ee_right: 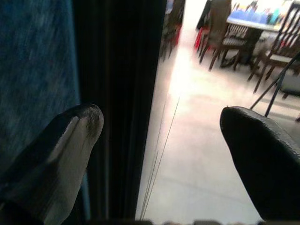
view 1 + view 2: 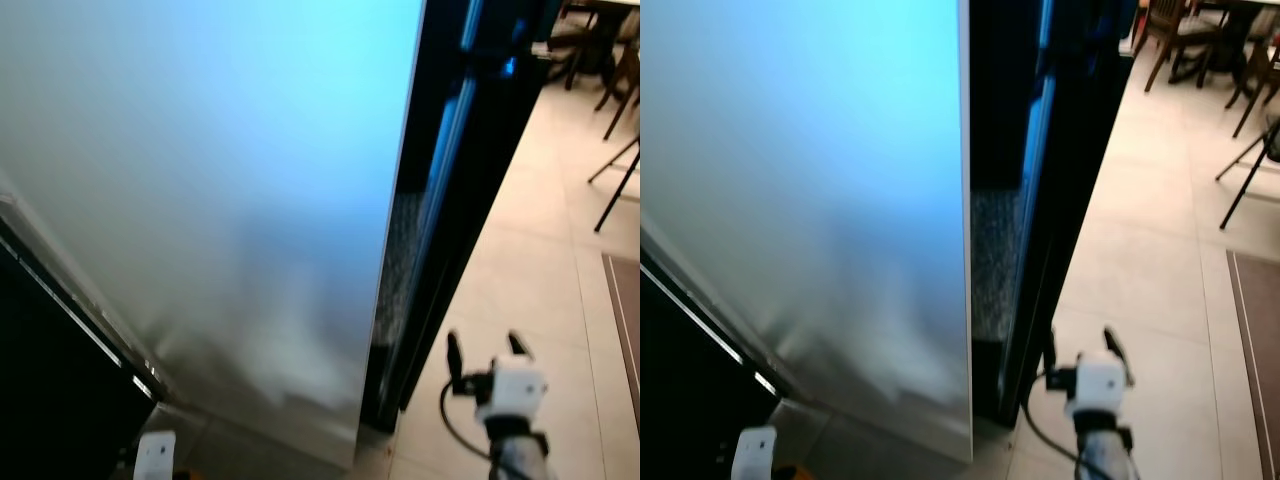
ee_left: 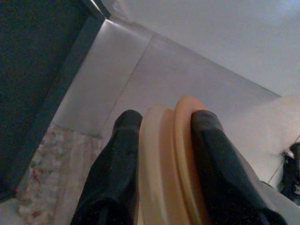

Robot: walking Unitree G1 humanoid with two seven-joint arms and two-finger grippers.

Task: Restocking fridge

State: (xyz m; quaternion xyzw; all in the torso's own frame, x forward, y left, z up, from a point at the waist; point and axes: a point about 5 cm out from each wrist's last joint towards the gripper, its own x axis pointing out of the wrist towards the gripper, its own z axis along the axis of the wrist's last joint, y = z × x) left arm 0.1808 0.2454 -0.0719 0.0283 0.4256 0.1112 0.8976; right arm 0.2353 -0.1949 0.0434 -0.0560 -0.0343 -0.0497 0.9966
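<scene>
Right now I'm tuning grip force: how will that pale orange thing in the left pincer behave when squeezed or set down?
The pale orange thing looks rigid: its two stacked rims hold shape between the left pincer's fingers. Its smooth surface could slip. Its rounded edge may roll if set down on edge.

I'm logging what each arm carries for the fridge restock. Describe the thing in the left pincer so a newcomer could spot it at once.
Start at the big pale fridge door and drop to its lower corner, where the left pincer hangs near the floor. Clamped between its two black fingers is a pale orange, disc-like item, seen edge-on with two rounded rims. It is the one warm-coloured thing among grey and black surfaces.
</scene>
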